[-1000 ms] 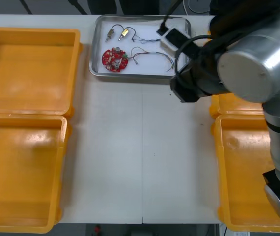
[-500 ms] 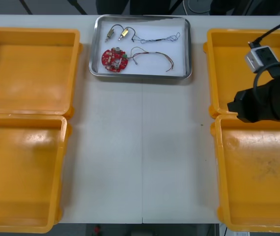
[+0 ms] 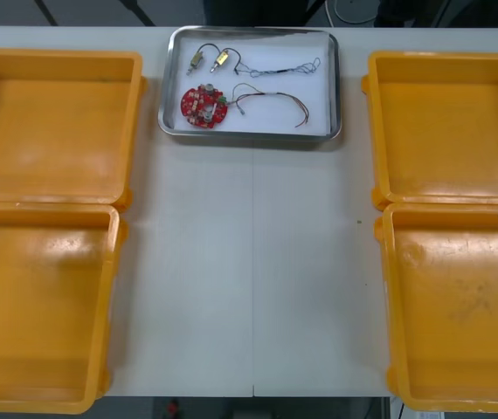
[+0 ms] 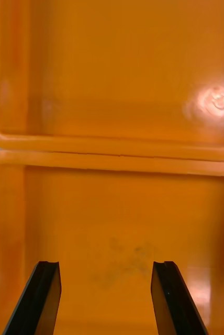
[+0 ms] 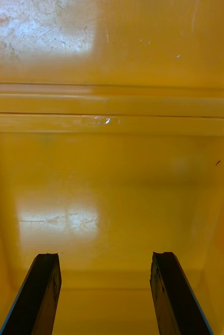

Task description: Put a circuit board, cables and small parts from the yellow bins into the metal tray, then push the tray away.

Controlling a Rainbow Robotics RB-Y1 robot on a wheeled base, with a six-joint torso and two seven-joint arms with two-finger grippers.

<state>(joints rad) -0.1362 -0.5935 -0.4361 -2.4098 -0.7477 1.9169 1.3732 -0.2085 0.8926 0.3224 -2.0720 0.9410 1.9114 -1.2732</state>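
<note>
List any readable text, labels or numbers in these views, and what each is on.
None can be read.
Red circuit board in the metal tray: any print is too small to read.
Yellow bins: no labels, just scuffs and glare.
Left gripper and right gripper, jaws open over the bins: plain black, no markings.

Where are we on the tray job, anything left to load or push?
Loading looks done: the metal tray holds a circuit board, cables and small metal parts, and sits at the table's far edge. Nothing in hand: left gripper and right gripper hang open over bare yellow bins. Likely nothing left.
</note>
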